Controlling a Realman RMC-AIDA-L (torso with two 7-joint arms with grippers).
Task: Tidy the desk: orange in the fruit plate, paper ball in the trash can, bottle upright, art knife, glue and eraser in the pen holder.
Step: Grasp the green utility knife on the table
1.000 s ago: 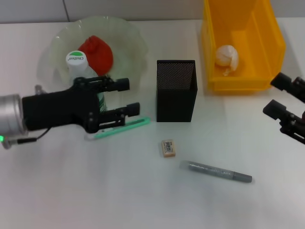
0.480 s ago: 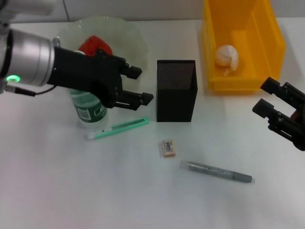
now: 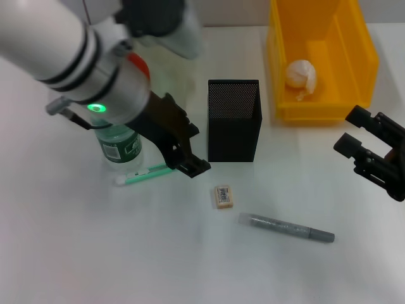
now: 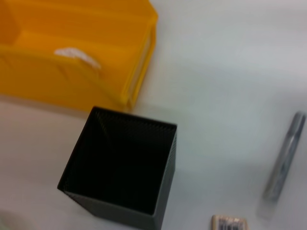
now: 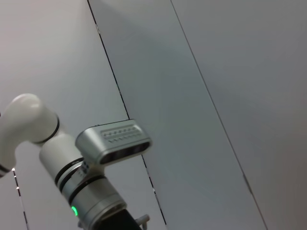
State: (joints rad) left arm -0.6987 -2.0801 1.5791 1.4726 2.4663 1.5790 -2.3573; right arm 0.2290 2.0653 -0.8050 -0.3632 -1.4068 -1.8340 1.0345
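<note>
My left gripper (image 3: 197,150) is open and points down over the right end of the green art knife (image 3: 144,173), close to the black mesh pen holder (image 3: 234,120). The clear bottle (image 3: 118,144) stands upright beside it, free of the fingers. The left arm covers most of the fruit plate (image 3: 168,76), and only a sliver of the orange (image 3: 140,66) shows. In front of the holder lie the eraser (image 3: 223,196) and the grey glue stick (image 3: 291,228). The paper ball (image 3: 300,75) rests in the yellow bin (image 3: 367,60). My right gripper (image 3: 345,130) hovers open at the right edge.
The left wrist view looks down into the pen holder (image 4: 120,177), with the yellow bin (image 4: 139,57) behind it and the glue stick (image 4: 284,160) and eraser (image 4: 229,223) off to the side. White tabletop lies bare along the front.
My left gripper stayed open, came down, and swung over to the art knife beside the pen holder. The bottle stays upright. My right gripper drifted slightly inward.
</note>
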